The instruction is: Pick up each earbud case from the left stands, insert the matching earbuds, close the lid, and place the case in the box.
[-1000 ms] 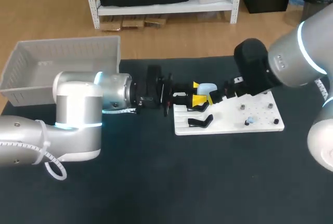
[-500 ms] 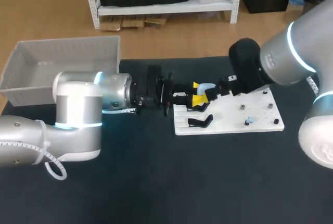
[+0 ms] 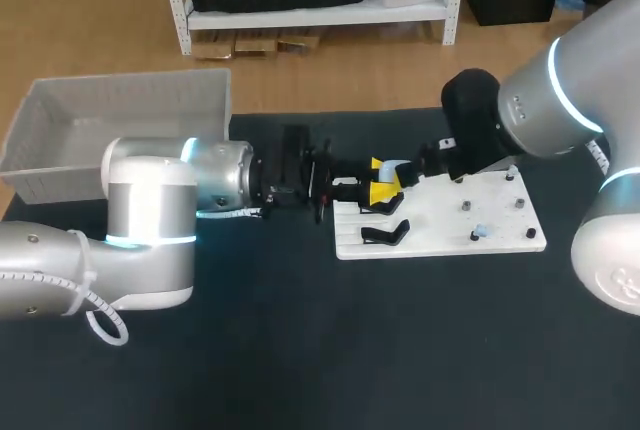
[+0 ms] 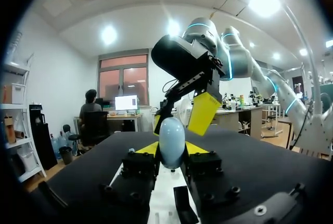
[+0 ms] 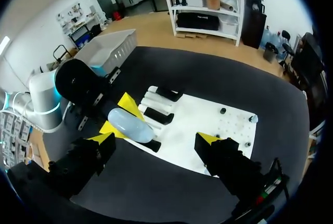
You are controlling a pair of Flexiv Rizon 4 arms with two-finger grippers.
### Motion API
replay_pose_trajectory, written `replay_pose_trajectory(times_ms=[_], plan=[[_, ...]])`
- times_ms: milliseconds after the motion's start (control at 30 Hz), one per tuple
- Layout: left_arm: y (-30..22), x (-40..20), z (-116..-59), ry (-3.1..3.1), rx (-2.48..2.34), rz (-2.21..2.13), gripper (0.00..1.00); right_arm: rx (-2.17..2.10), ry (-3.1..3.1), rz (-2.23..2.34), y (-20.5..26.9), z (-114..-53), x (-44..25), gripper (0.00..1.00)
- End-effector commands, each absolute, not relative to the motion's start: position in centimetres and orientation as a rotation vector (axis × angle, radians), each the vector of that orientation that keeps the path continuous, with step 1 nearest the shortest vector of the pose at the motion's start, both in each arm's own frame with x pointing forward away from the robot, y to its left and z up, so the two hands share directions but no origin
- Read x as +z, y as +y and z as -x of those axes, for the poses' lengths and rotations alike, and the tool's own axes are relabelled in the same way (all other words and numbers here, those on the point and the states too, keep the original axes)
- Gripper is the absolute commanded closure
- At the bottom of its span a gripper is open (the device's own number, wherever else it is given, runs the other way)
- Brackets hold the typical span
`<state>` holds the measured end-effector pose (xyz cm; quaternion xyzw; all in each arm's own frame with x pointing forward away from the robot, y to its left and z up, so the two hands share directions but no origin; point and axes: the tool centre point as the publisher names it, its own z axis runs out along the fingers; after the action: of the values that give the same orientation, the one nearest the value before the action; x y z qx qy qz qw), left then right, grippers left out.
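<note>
Pale blue earbud case (image 4: pixel 171 140) clamped between yellow tips of left gripper (image 3: pixel 383 184), held just above left end of white stand board (image 3: pixel 450 238). Right gripper (image 5: pixel 156 141) close beside it, jaws wide apart, empty. Prob. light, rigid, smooth rounded plastic, so slippery. Best gripped across broad sides, lid seam left free. Grey box (image 3: pixel 120 105) well apart.

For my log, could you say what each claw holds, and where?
Left claw clamps the case by its two sides; right claw, open, holds nothing.
</note>
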<state>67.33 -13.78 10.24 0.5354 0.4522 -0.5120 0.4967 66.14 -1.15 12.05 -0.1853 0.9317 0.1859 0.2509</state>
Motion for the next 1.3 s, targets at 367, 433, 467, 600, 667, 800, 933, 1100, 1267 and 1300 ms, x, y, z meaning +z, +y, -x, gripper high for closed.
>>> replay_pose_trajectory(times_ms=[367, 433, 467, 600, 667, 800, 933, 1100, 1267, 1300], plan=[[-13.8, 10.1, -67.3, 1.091, -1.238, -1.293, 1.0, 0.475, 2.511, 0.483, -1.2, -67.0, 12.9, 0.0], [-13.8, 10.1, -67.3, 1.091, -1.238, -1.293, 1.0, 0.467, 2.508, 0.482, -1.2, -67.3, 13.1, 0.0], [-13.8, 10.1, -67.3, 1.091, -1.238, -1.293, 1.0, 0.464, 2.506, 0.48, -1.2, -67.5, 13.2, 0.0], [-13.8, 10.1, -67.3, 1.091, -1.238, -1.293, 1.0, 0.462, 2.481, 0.467, -1.4, -67.9, 14.3, 0.0], [-13.8, 10.1, -67.3, 1.091, -1.238, -1.293, 1.0, 0.457, 2.467, 0.458, -1.8, -68.1, 14.9, 0.0], [-13.8, 10.1, -67.3, 1.091, -1.238, -1.293, 1.0, 0.392, 2.449, 0.471, -3.4, -68.5, 15.8, 0.0], [-13.8, 10.1, -67.3, 1.091, -1.238, -1.293, 1.0, 0.287, 2.452, 0.481, -5.8, -68.9, 16.2, 0.0], [-13.8, 10.1, -67.3, 1.091, -1.238, -1.293, 1.0, 0.094, 2.459, 0.507, -9.0, -69.4, 15.8, 0.0], [-13.8, 10.1, -67.3, 1.091, -1.238, -1.293, 1.0, -0.1, 2.488, 0.554, -11.5, -69.6, 14.8, 0.0], [-13.8, 10.1, -67.3, 1.091, -1.238, -1.293, 1.0, -0.135, 2.493, 0.564, -11.9, -69.7, 14.6, 0.0]])
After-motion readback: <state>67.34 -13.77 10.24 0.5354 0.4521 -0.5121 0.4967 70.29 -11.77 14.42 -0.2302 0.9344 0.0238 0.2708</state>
